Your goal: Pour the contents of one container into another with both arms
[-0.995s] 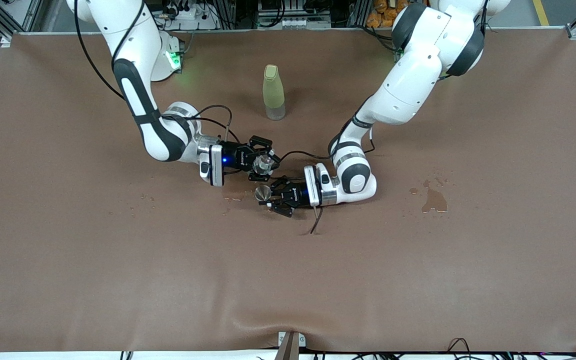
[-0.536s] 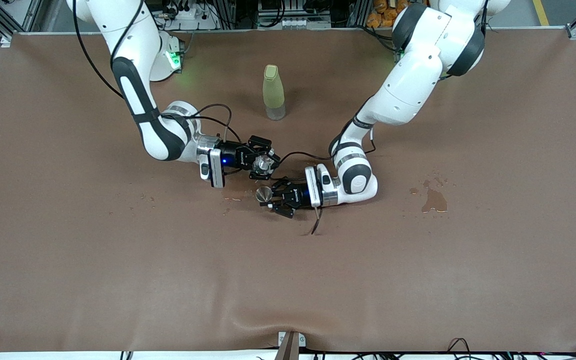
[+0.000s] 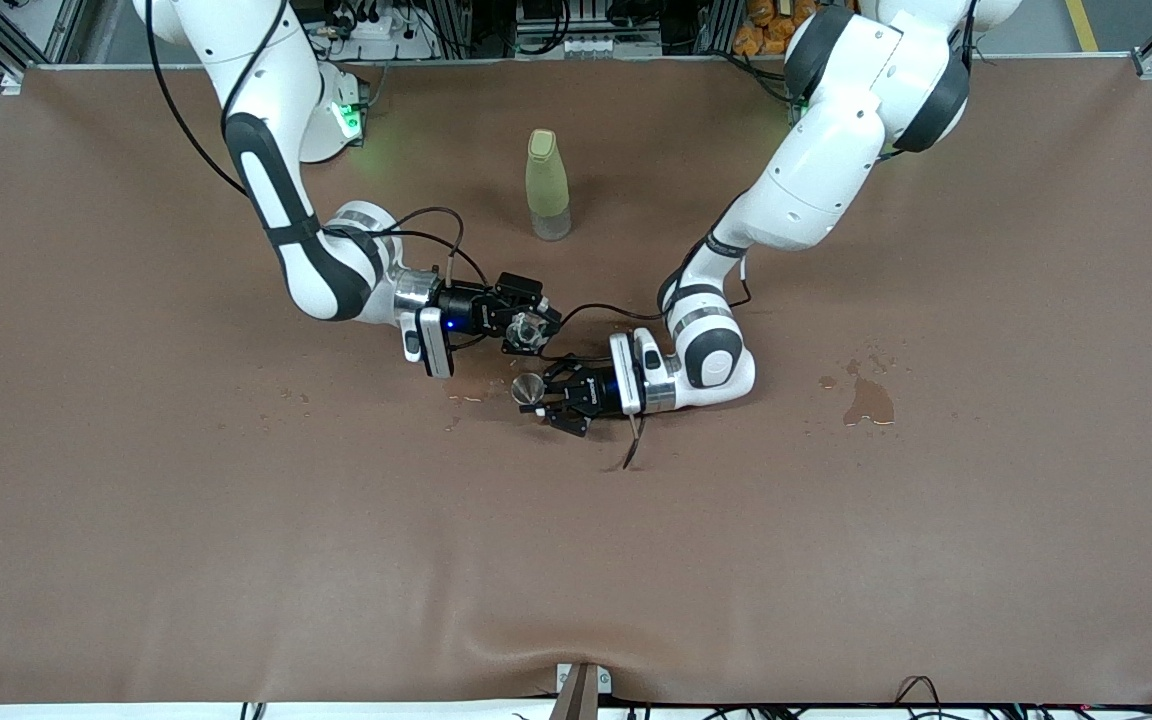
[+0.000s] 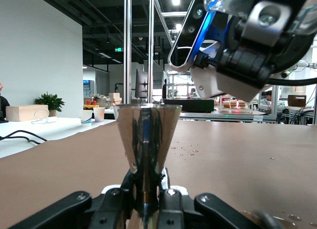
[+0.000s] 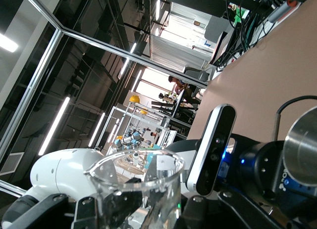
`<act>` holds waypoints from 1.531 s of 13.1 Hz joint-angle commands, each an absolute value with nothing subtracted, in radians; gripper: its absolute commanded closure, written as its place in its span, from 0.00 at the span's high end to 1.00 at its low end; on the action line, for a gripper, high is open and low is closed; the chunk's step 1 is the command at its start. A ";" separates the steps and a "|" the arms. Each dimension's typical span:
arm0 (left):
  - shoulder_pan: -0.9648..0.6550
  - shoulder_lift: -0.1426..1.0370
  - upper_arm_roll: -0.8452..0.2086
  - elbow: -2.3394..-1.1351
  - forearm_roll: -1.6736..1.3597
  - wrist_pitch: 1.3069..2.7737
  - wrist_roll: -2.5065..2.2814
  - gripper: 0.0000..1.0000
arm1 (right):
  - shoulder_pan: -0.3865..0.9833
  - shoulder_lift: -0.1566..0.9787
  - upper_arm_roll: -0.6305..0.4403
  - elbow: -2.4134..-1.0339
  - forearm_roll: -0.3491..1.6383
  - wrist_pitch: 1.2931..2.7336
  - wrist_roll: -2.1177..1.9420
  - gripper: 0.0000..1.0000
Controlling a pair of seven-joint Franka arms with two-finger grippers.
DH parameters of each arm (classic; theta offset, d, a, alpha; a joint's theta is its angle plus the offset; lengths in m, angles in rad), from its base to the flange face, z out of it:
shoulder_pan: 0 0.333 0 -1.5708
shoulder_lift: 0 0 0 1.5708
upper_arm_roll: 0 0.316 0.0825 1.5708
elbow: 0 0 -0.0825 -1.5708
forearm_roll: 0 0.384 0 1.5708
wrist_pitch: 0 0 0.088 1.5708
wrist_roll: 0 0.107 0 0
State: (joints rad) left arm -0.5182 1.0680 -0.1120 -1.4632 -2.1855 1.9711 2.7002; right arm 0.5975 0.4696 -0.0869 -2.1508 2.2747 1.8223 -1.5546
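the glass beaker (image 3: 528, 328) is up in the right gripper (image 3: 524, 327), clenched between its fingers over the middle of the brown table (image 3: 136, 520), and it looks tipped off upright toward the steel funnel cup (image 3: 527, 388). that little metal cone is pinched by its stem in the left gripper (image 3: 548, 398), whose fingers are closed tight on it. in the left wrist view the cone (image 4: 147, 140) stands upright with its wide mouth on top, and the right gripper's black body (image 4: 257, 46) hangs above it and a bit to one side.

the relation that matters: the beaker's lip sits just above and just beside the cone's mouth, the cone lying a touch nearer the front camera. the two are close but, as far as i can tell, not touching. the beaker's long axis leans from the right gripper toward the cone, so a further roll of the right wrist would bring the spout over the opening. from the right wrist view the clear rim (image 5: 136, 172) is plainly visible, though i can't make out liquid inside.

i'd judge the pour is under way or about to start, and any misalignment would spill; wet patches (image 3: 868, 400) already lie toward the left arm's end. a pale green bottle (image 3: 547, 185) stands upright, well apart, farther from the front camera.
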 commanded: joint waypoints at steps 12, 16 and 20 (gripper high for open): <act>-0.529 1.017 -0.109 -1.537 -2.191 2.011 2.697 0.00 | 0.598 0.434 -0.080 -2.164 2.293 1.830 -1.342 0.00; -0.525 1.017 -0.109 -1.540 -2.189 2.011 2.697 0.00 | 0.600 0.436 -0.080 -2.163 2.293 1.830 -1.293 0.00; -0.523 1.019 -0.109 -1.543 -2.189 2.011 2.706 0.00 | 0.597 0.437 -0.080 -2.137 2.293 1.874 -1.243 0.00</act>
